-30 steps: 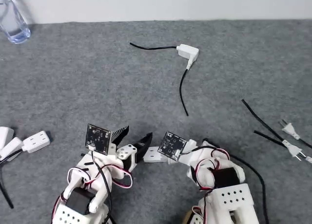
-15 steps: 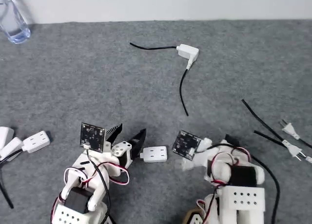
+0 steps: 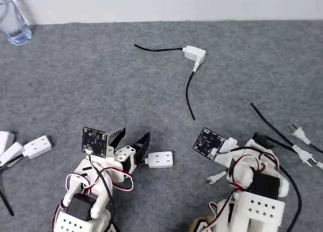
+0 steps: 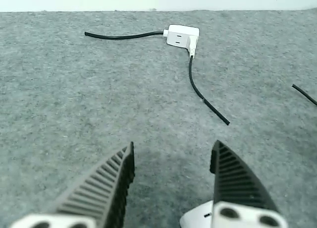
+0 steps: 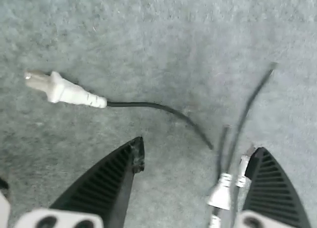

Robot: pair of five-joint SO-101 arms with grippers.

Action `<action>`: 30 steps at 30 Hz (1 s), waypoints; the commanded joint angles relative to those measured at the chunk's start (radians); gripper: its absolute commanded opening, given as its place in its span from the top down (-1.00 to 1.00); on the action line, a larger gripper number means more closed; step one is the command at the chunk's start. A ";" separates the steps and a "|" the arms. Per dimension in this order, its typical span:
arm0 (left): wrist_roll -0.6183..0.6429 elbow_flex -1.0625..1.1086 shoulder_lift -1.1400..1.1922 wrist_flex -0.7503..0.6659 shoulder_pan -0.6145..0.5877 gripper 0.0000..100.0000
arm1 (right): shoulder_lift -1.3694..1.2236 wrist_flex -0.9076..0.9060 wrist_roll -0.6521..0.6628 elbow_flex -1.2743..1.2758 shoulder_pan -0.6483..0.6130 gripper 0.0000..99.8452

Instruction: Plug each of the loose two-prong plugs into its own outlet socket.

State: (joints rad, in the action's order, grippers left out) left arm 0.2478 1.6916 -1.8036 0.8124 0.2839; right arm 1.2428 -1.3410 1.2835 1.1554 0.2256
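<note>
Now | left pincer (image 3: 136, 134) open, empty, socket (image 3: 161, 159) beside its finger | right pincer (image 5: 198, 146) open, empty, plug (image 5: 64, 92) near

Left wrist: end effector spread over bare grey table

I see my left end effector (image 4: 174, 146) with its two black ribbed fingers (image 4: 115, 181) standing well apart and nothing between them, low over the grey felt table (image 4: 74, 99). A rounded white piece (image 4: 197, 219) peeks in beside one finger; I cannot tell what it is. Far ahead lies a white outlet socket (image 4: 181, 35), a black cord (image 4: 124, 36) running off one end. A small white plug (image 4: 191, 49) touches its other end, trailing a second black cord (image 4: 205, 96) towards me. Another cord tip (image 4: 304, 94) enters at the edge.
</note>
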 commanded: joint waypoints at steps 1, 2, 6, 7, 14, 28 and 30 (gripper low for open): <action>-0.002 -0.008 -0.015 0.014 -0.005 0.52 | 0.008 -0.004 0.018 0.018 0.012 0.38; -0.002 -0.008 -0.015 0.018 -0.002 0.52 | 0.010 -0.004 0.032 0.021 0.012 0.38; -0.002 -0.008 -0.015 0.023 0.000 0.52 | 0.010 -0.013 0.066 0.044 -0.053 0.38; -0.002 -0.008 -0.015 0.025 0.000 0.52 | 0.010 -0.013 0.072 0.069 -0.085 0.38; -0.003 -0.008 -0.014 0.144 -0.006 0.52 | 0.010 0.091 0.130 0.265 -0.357 0.38; -0.003 -0.008 -0.015 0.153 -0.006 0.52 | 0.008 0.102 0.190 0.324 -0.398 0.38; -0.003 -0.008 -0.015 0.153 -0.006 0.52 | 0.008 0.113 0.199 0.334 -0.374 0.38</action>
State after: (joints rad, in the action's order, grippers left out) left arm 0.2478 1.6916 -1.8036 0.9643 0.2839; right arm 1.2612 -1.2321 1.4599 1.4576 -0.1672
